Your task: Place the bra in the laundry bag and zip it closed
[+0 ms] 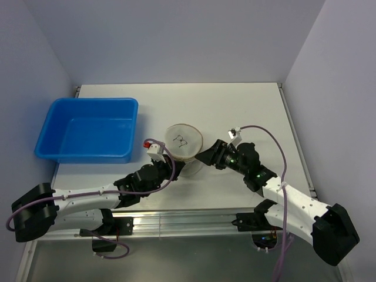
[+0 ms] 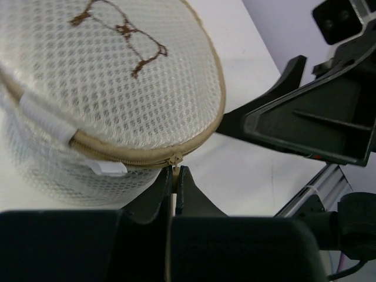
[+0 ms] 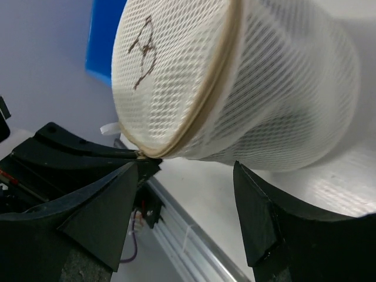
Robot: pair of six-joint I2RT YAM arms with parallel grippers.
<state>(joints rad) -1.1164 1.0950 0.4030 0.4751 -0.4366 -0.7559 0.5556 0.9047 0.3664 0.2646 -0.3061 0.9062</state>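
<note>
Pinching small tan zip pull at near edge of round white mesh laundry bag with tan rim: left claw, squeezed tight. Right claw wide, holding nothing, just right of bag. Bag sits mid white counter, right of big blue plastic tub. Bra: cannot tell through mesh.

The table is viewed from high overhead, looking down from afar. Both wrist views are taken close and low, aimed at the laundry bag from opposite sides; it is shared by all three views.
</note>
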